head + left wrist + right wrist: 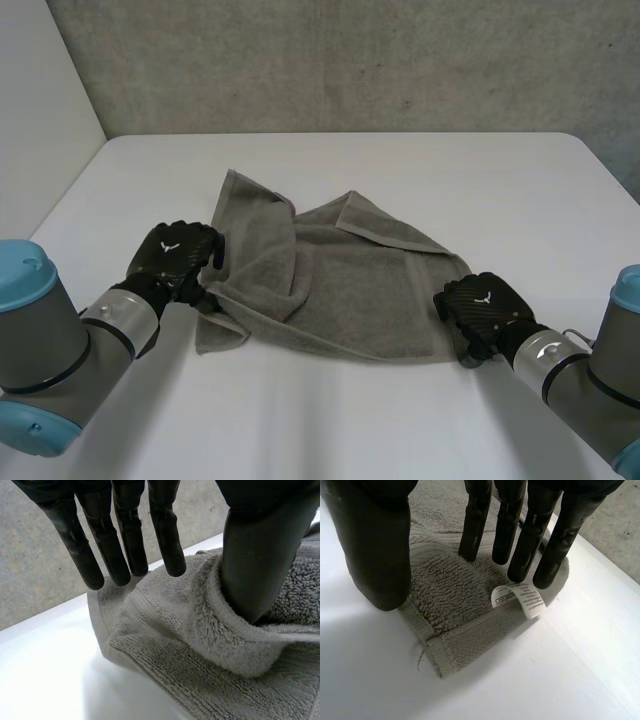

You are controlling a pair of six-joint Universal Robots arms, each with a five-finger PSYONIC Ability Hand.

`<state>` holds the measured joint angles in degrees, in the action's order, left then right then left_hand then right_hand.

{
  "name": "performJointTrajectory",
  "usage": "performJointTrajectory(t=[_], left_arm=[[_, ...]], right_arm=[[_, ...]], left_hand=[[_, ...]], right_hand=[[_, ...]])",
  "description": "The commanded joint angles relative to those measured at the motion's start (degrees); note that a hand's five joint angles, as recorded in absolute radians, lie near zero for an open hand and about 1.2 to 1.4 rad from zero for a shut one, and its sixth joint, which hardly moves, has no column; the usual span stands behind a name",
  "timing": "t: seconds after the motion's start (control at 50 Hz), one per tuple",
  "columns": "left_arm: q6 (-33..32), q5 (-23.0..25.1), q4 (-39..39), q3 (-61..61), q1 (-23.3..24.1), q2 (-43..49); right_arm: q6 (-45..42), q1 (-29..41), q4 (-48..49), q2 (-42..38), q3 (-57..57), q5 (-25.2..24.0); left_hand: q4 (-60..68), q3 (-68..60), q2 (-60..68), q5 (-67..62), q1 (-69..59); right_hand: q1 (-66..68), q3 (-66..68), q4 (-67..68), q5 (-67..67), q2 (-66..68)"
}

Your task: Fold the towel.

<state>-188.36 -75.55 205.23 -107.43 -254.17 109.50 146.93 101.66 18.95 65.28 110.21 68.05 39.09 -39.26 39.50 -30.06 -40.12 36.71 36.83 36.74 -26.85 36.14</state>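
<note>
A grey towel (350, 290) lies rumpled on the white table (400, 170), its left part folded over onto the middle. My left hand (175, 255) is at the towel's left edge. In the left wrist view a raised fold of towel (200, 655) stands between the thumb (260, 555) and the straight fingers (125, 535), not pinched. My right hand (485, 310) is over the near right corner. There the fingers (515, 525) and thumb (375, 545) stand apart above the flat corner (450, 595), beside a white label (517, 597).
A grey wall runs behind the table's far edge. Bare tabletop surrounds the towel, with the table's right edge near my right hand.
</note>
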Motion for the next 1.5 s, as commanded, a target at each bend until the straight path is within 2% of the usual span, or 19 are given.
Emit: performJointTrajectory(t=[0.02, 0.24, 1.32, 1.38, 1.42, 1.44, 1.46, 1.5], left_arm=[[-0.1, 0.1, -0.1, 0.0, 0.0, 0.3], [-0.1, 0.1, -0.1, -0.1, 0.0, 0.4], [-0.4, 0.5, -0.2, -0.1, 0.3, 1.9], [-0.4, 0.6, -0.2, -0.1, 0.3, 1.9], [-0.5, 0.6, -0.2, -0.1, 0.4, 2.0], [-0.5, 0.6, -0.2, -0.1, 0.4, 2.0], [-0.5, 0.6, -0.2, -0.1, 0.4, 2.0], [-0.5, 0.6, -0.2, -0.1, 0.4, 2.0]], right_arm=[[0.1, -0.1, 0.6, -0.5, -0.6, 0.1], [0.2, 0.0, 1.4, -1.5, -2.0, 2.2], [0.7, 2.7, 1.4, -4.0, -6.8, 3.9], [0.7, 2.7, 1.4, -4.3, -6.9, 3.9], [0.7, 2.7, 1.4, -4.3, -6.9, 4.0], [0.7, 2.7, 1.4, -4.3, -6.9, 4.0], [0.8, 2.7, 1.4, -4.2, -7.0, 4.1], [1.2, 2.7, 1.4, -3.8, -7.1, 4.2]], left_hand=[[1.2, -1.1, 0.8, -0.3, -0.2], [1.2, -1.1, 0.8, -0.3, -0.2], [1.1, -0.9, 0.7, -0.1, 0.0], [0.9, -0.7, 0.5, 0.1, 0.1], [0.9, -0.7, 0.5, 0.1, 0.1], [0.9, -0.7, 0.5, 0.1, 0.1], [0.7, -0.6, 0.3, 0.2, 0.3], [0.6, -0.4, 0.2, 0.4, 0.5]], right_hand=[[1.6, 1.5, 1.6, -1.5, 2.2], [3.5, 3.4, 3.5, -3.3, 4.1], [3.6, 3.5, 3.6, -3.5, 4.2], [9.2, 9.1, 9.2, -9.1, 9.8], [34.6, 34.5, 34.6, -34.5, 35.2], [34.8, 34.7, 34.7, -34.6, 35.3], [43.2, 43.1, 43.2, -43.1, 43.8], [43.3, 43.2, 43.3, -43.2, 43.9]])
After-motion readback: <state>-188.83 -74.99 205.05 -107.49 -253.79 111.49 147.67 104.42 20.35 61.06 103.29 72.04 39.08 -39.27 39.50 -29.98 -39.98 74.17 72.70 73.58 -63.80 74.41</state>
